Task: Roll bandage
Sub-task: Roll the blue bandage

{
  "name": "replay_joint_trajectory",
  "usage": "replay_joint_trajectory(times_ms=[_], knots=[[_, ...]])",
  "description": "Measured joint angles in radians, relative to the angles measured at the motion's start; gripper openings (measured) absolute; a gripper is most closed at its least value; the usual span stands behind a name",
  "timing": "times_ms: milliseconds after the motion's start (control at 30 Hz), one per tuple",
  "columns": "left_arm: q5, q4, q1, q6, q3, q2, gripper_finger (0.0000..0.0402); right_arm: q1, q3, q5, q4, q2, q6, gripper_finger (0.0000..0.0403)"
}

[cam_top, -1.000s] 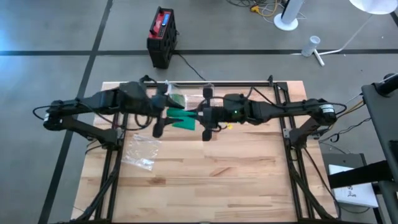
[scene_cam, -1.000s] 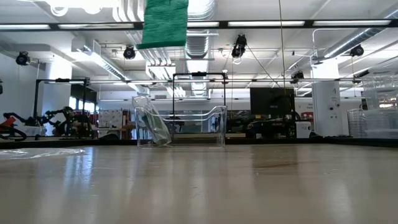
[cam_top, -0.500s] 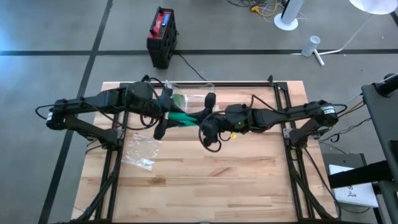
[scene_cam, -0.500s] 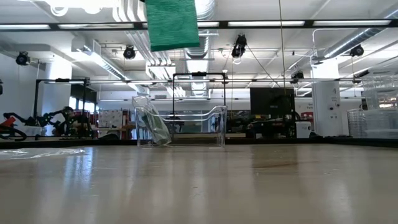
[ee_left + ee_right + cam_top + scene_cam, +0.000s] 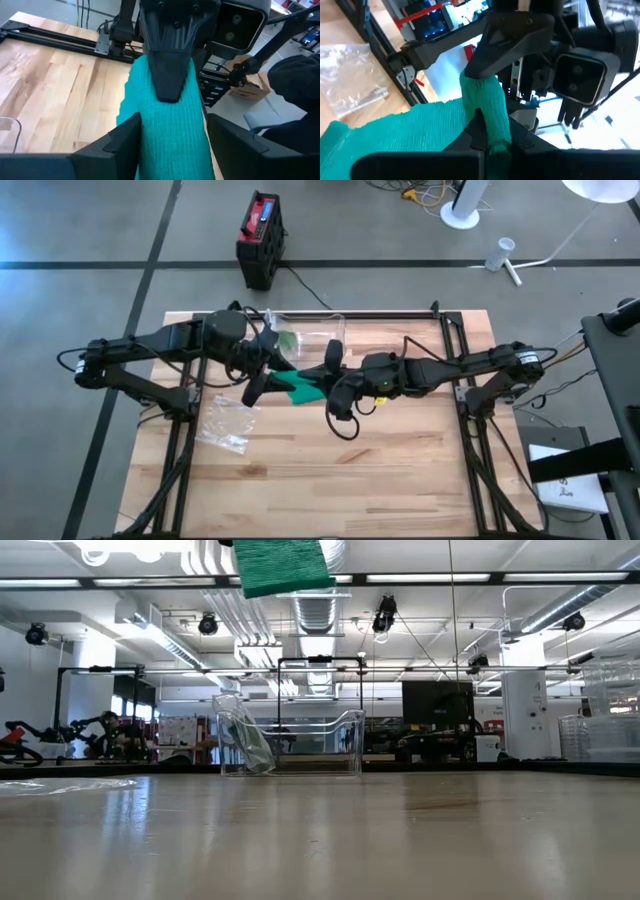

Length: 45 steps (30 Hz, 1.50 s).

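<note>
So, from the high view we've got the green knitted bandage (image 5: pixel 298 387) held up above the wooden slatted table (image 5: pixel 330 480), stretched between the two arms near the middle. The left tool (image 5: pixel 262 370) sits at its end, and the right tool (image 5: pixel 331 385) has swung round from where it was a second ago, now angled closer to the left one, so the visible strip looks shorter. We'd guess that's a wrap going on, so the roll is building, not finished. A crinkled clear plastic bag (image 5: pixel 226 423) lies on the table nearby, and a clear plastic bin (image 5: pixel 310 330) stands at the far edge.

Low view: only the bandage's hanging edge (image 5: pixel 282 565) shows at the top, drifted a bit to the right, well clear of the table.

Left wrist view: the left tool's fingers (image 5: pixel 115 142) stand partly apart on either side of the bandage (image 5: pixel 170 135).

Right wrist view: the right tool (image 5: pixel 490 142) is pinched tight on the bandage (image 5: pixel 420 132).
</note>
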Motion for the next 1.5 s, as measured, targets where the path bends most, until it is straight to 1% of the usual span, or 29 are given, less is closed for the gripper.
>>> replay_joint_trajectory(times_ms=[100,200,267,367,433,467,500,567,667,733,800,933,1033,1100,1200,1300,1367,1467,1500], knots=[[0.000,-0.005,0.003,0.008,0.000,-0.001,0.0209,0.000,0.000,0.000,-0.004,0.001,-0.027,0.0014],[-0.027,-0.006,0.003,0.057,0.000,0.002,0.0191,-0.001,0.000,0.005,-0.011,0.001,-0.027,0.0019],[-0.041,-0.013,0.003,0.104,0.000,0.006,0.0163,-0.001,0.000,0.006,-0.019,0.001,0.011,0.0034],[-0.063,-0.021,0.003,0.165,0.000,0.014,0.0101,-0.002,0.000,0.013,-0.046,0.001,0.125,0.0068],[-0.082,-0.027,0.003,0.210,0.000,0.016,0.0052,-0.002,0.000,0.013,-0.065,0.001,0.251,0.0096],[-0.094,-0.029,0.003,0.233,0.000,0.017,0.0030,-0.002,0.000,0.014,-0.071,0.001,0.343,0.0112],[-0.109,-0.030,0.002,0.254,0.000,0.016,0.0019,-0.002,0.000,0.013,-0.077,0.001,0.434,0.0128],[-0.144,-0.043,0.002,0.304,0.000,0.016,0.0020,-0.004,0.001,-0.024,-0.105,0.000,0.612,0.0161],[-0.196,-0.073,0.002,0.423,0.000,0.017,0.0042,-0.007,0.001,-0.051,-0.115,0.000,0.818,0.0206],[-0.229,-0.079,0.001,0.496,0.000,0.016,0.0045,-0.012,0.001,-0.056,-0.111,-0.001,0.887,0.0230],[-0.259,-0.080,0.001,0.542,0.000,0.020,0.0040,-0.021,0.001,-0.059,-0.110,-0.001,0.928,0.0248],[-0.269,-0.075,0.001,0.602,0.000,0.022,0.0017,-0.048,0.001,-0.064,-0.114,-0.001,1.000,0.0264],[-0.280,-0.074,0.000,0.608,0.000,0.022,0.0013,-0.079,0.001,-0.066,-0.114,-0.001,1.076,0.0254],[-0.304,-0.077,-0.001,0.608,0.000,0.021,0.0019,-0.103,0.001,-0.069,-0.116,-0.001,1.137,0.0236],[-0.330,-0.077,-0.001,0.608,0.000,0.019,0.0031,-0.133,0.001,-0.093,-0.129,-0.001,1.178,0.0197],[-0.365,-0.080,-0.005,0.608,0.000,0.019,0.0032,-0.156,0.001,-0.155,-0.148,-0.001,1.178,0.0146],[-0.365,-0.088,-0.005,0.601,0.000,0.019,0.0029,-0.160,0.001,-0.173,-0.152,-0.001,1.114,0.0106],[-0.361,-0.103,-0.006,0.534,0.000,0.019,0.0027,-0.157,0.000,-0.176,-0.152,0.000,0.918,0.0038],[-0.358,-0.103,-0.005,0.501,0.000,0.022,0.0030,-0.154,0.000,-0.174,-0.147,0.000,0.859,0.0022]])
